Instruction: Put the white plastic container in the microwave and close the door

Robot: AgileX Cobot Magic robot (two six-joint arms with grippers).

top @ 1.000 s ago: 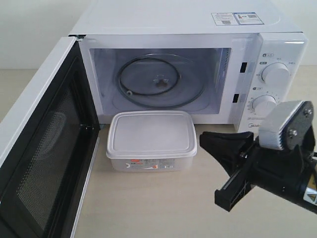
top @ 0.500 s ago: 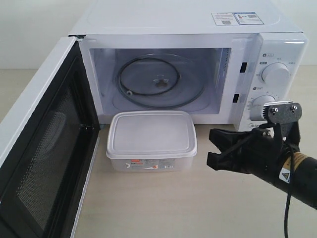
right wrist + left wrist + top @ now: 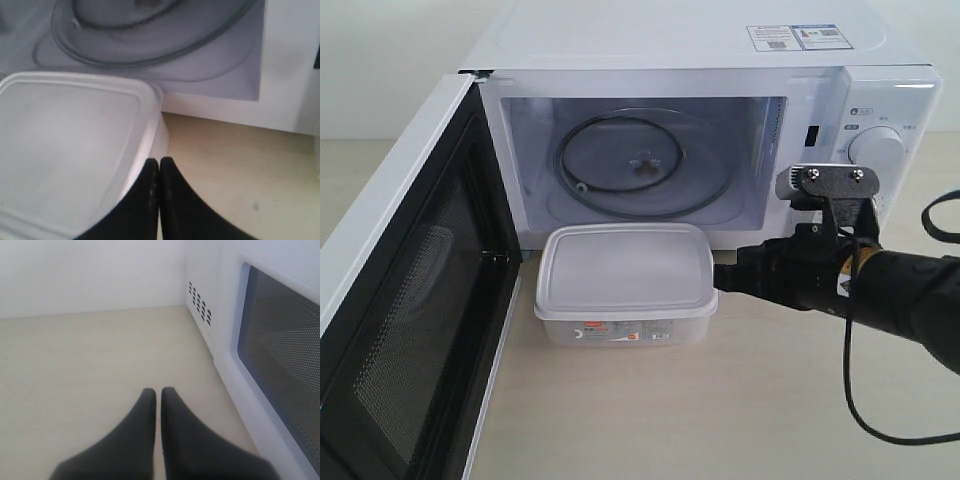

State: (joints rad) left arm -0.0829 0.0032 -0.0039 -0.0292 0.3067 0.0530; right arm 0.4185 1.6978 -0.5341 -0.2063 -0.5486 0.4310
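Note:
The white plastic container rests on the table just in front of the open microwave, lid on, red-and-white label facing front. The door stands swung wide at the left. My right gripper is shut and empty, its tip against the container's right side. In the right wrist view the shut right gripper meets the container at its edge, with the glass turntable beyond. My left gripper is shut and empty over bare table beside the door.
The microwave's two round knobs sit behind my right arm. A black cable loops from the right arm down over the table. The open door blocks the left side of the table.
My right gripper has swung left and levelled out, moving from the table's right up to the container's right side. The container and door have not moved.

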